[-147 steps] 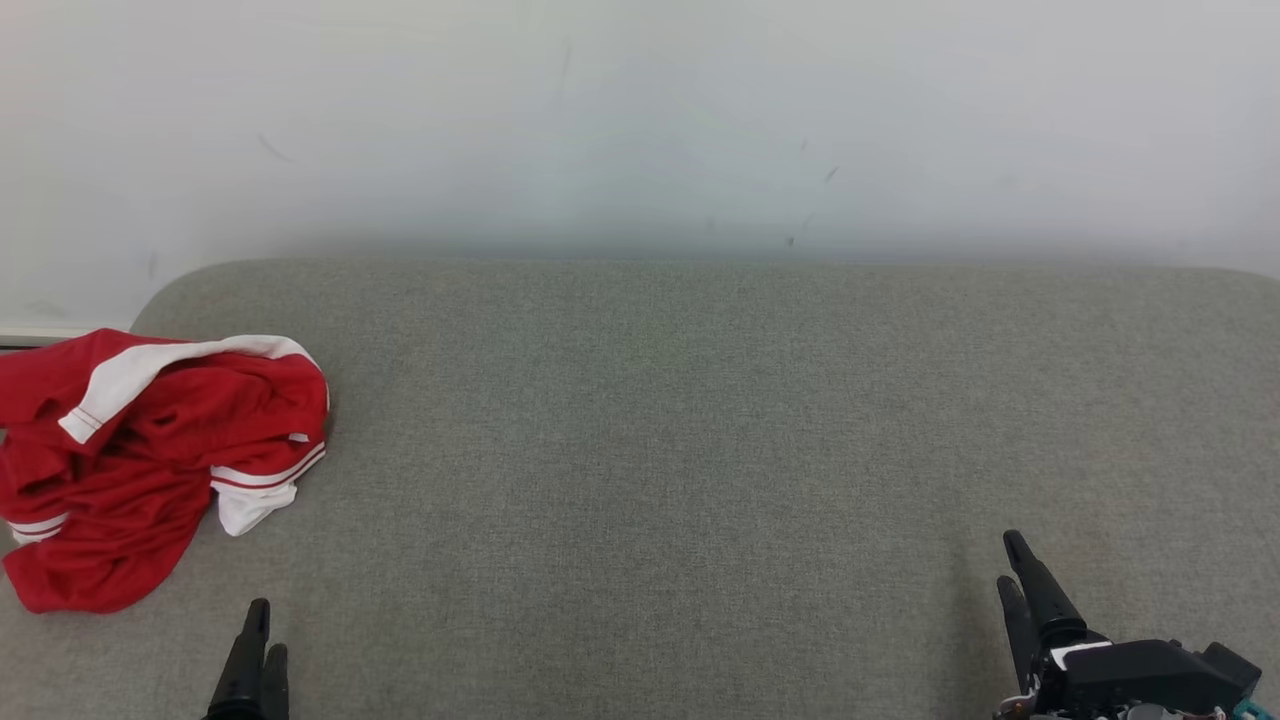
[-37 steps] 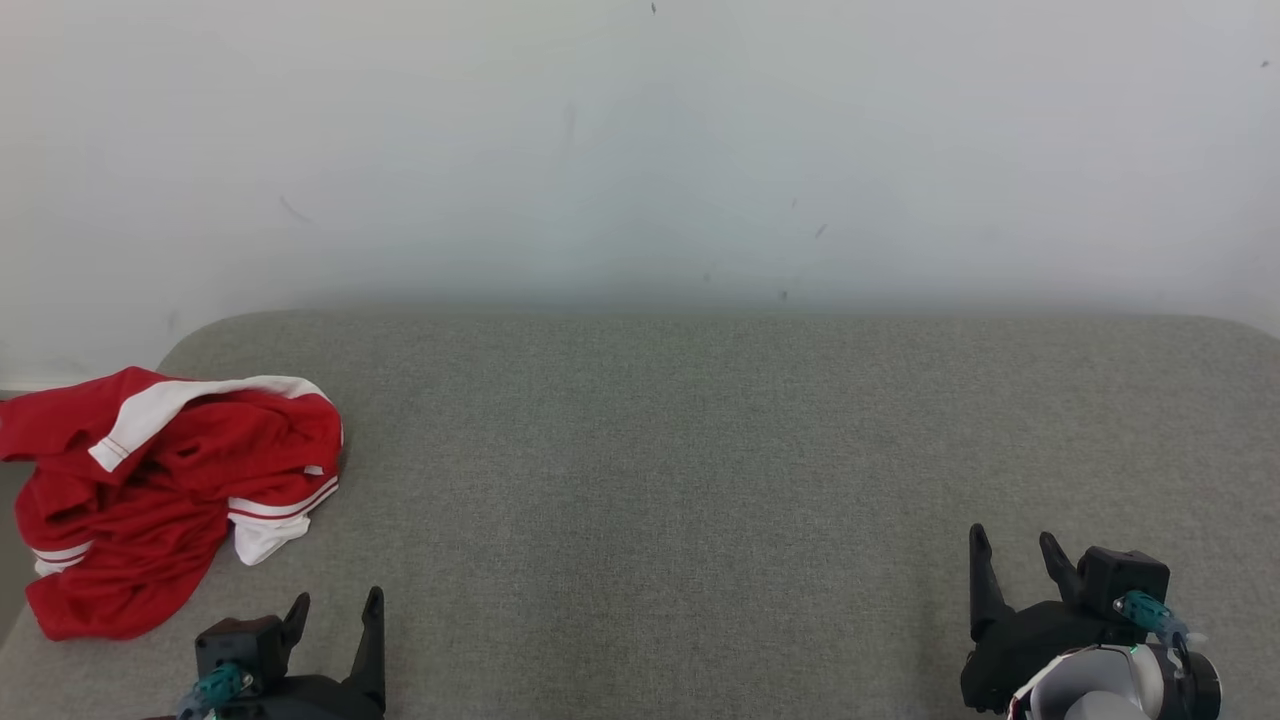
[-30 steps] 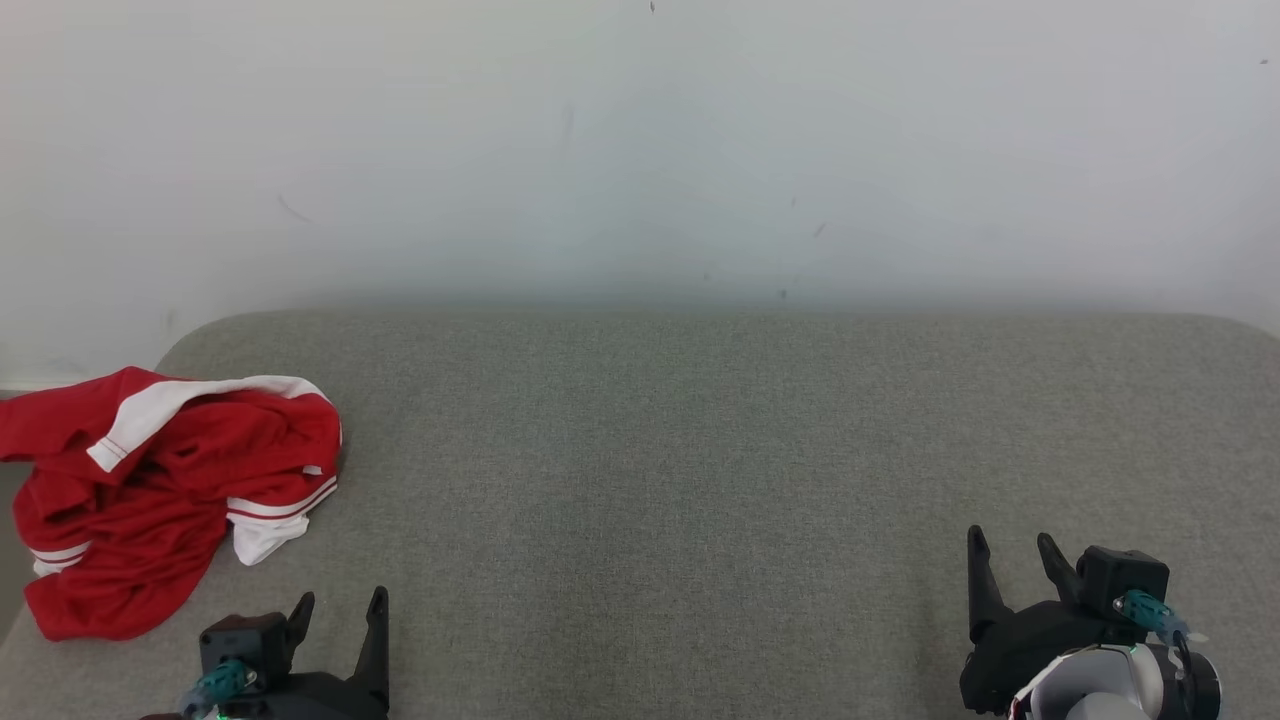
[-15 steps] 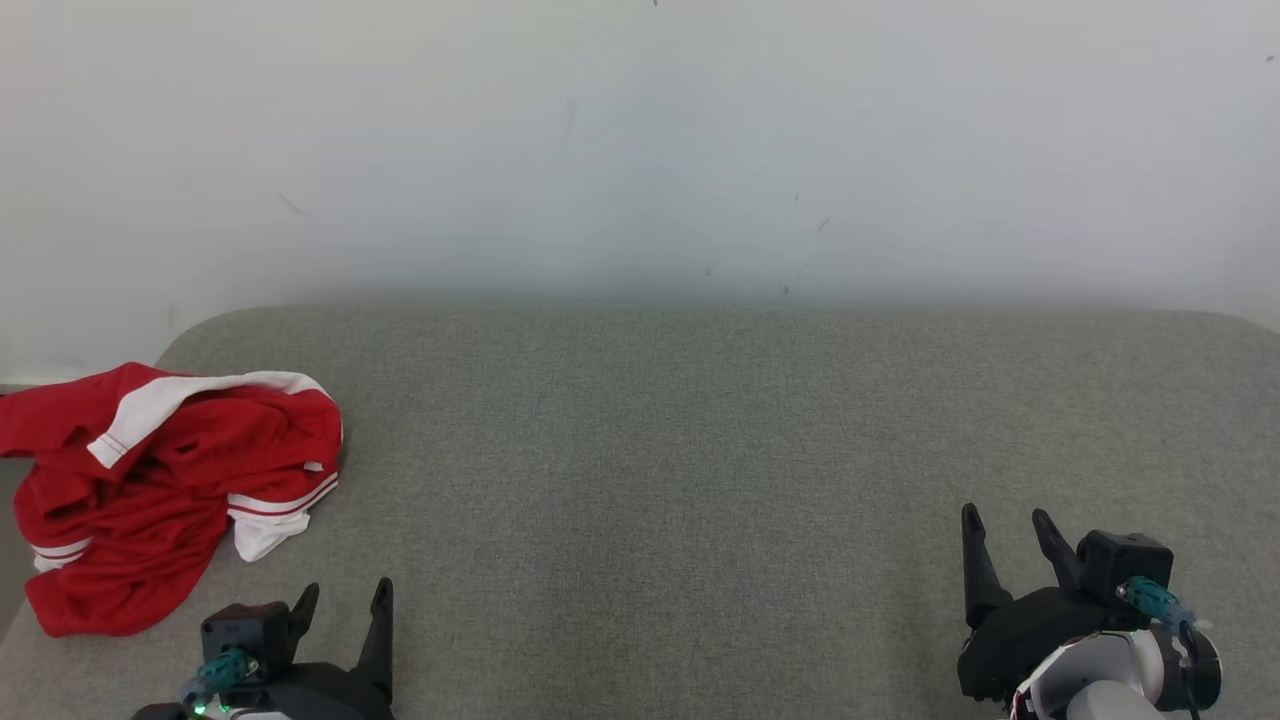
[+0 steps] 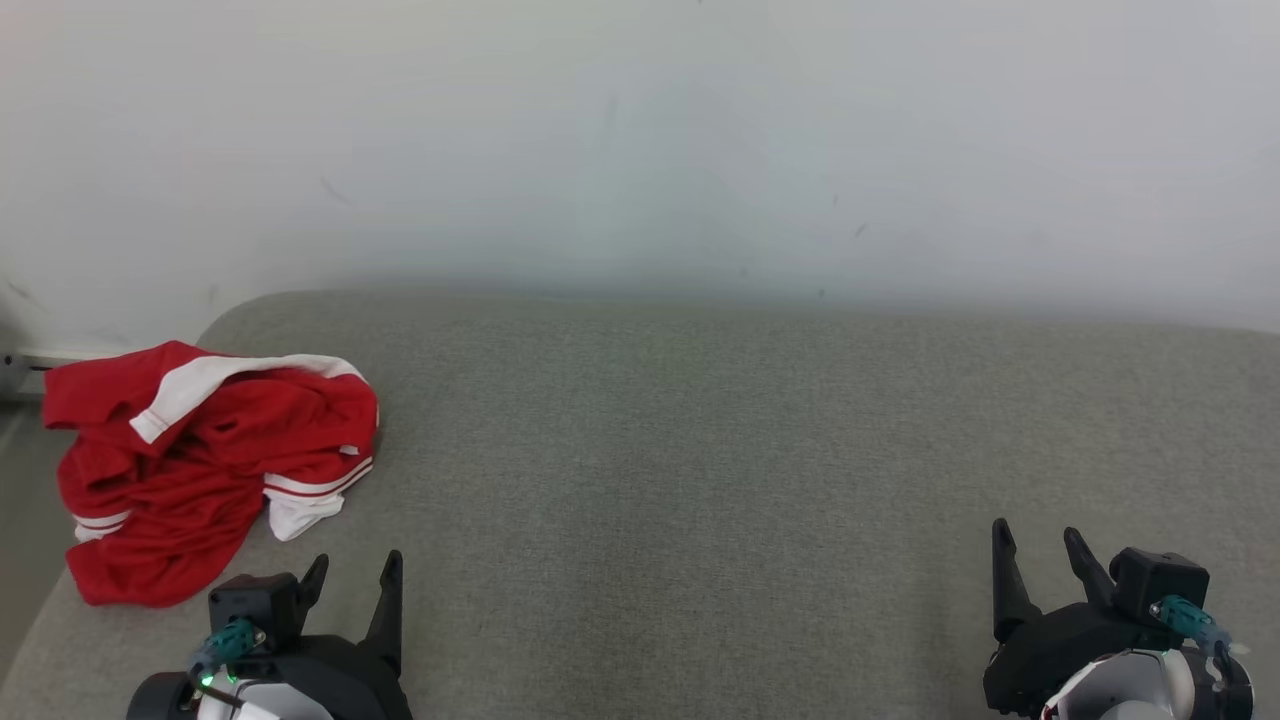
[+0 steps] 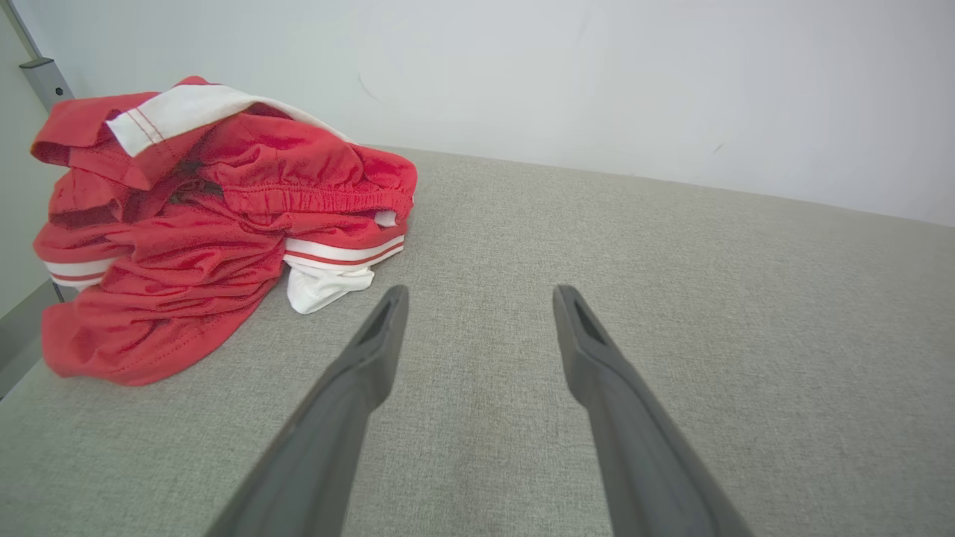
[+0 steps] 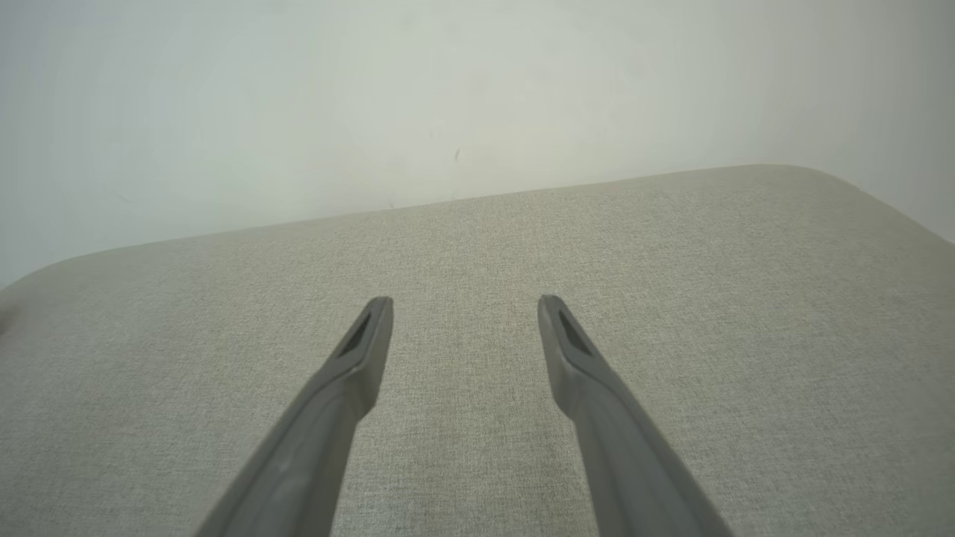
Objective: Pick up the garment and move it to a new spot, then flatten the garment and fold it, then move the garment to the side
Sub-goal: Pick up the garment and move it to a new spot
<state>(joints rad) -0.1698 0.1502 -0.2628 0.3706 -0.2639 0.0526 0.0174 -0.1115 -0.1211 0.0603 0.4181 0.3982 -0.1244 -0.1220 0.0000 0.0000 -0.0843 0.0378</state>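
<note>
Red garment (image 5: 200,470), perhaps shorts, heaped on grey cushion (image 5: 700,450); left gripper (image 5: 356,560), right gripper (image 5: 1035,530) both spread.

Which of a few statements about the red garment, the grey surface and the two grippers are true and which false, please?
1. The red and white garment lies at the left end of the grey padded surface. True.
2. The left gripper is shut on the garment. False: its jaws stand open, just short of the cloth and holding nothing.
3. The right gripper is open and holds nothing. True.
4. The garment is folded flat. False: it lies bunched in a crumpled heap.
</note>
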